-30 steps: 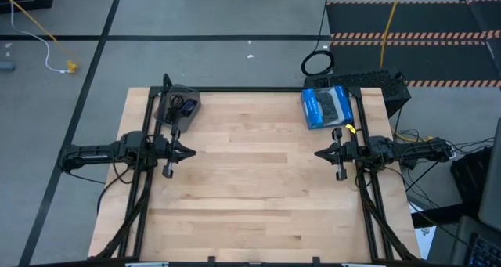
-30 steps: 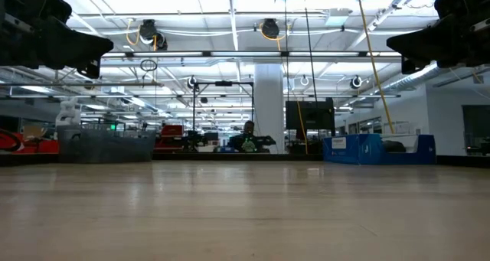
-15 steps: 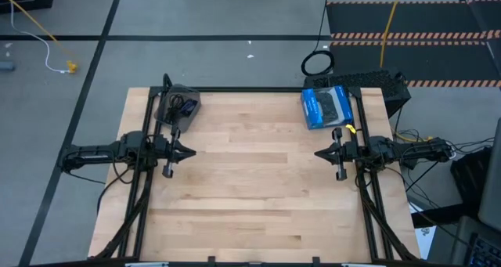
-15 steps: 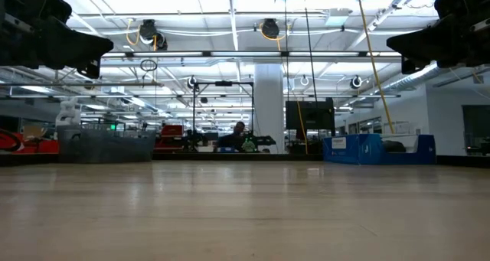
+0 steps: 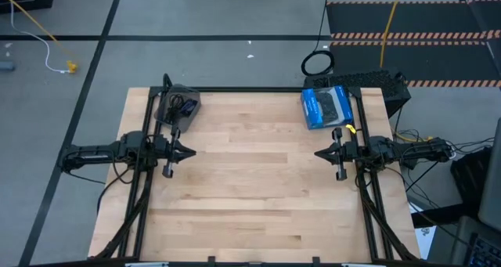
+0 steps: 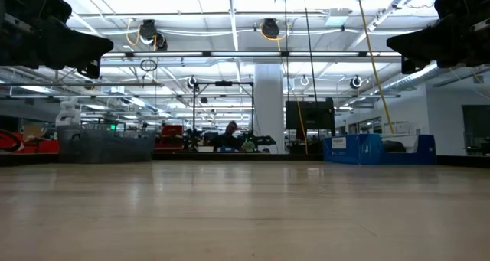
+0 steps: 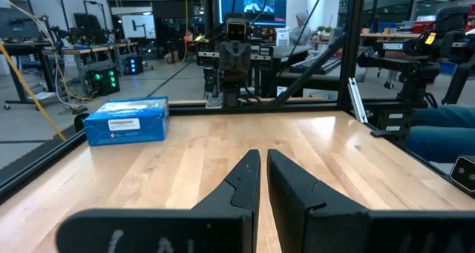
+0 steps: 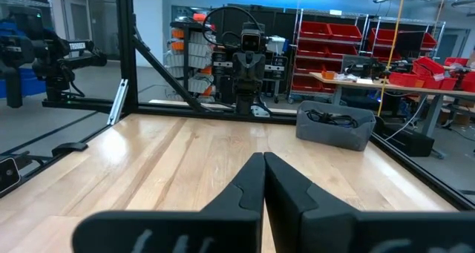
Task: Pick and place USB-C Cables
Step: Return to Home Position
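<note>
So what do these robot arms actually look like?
Both are matte black and jointed: the left arm and the right arm sit at opposite edges of the pale wooden table. The left gripper and the right gripper each have two black wedge-shaped fingers tapering to points. Thin black cables trail behind, and a small yellow piece shows by the right arm.

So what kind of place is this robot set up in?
Probably an industrial robotics lab or workshop. It is a wide open hall with a high, brightly lit ceiling, racks of red storage bins behind workbenches, and hazard-striped matting on the grey floor.
</note>
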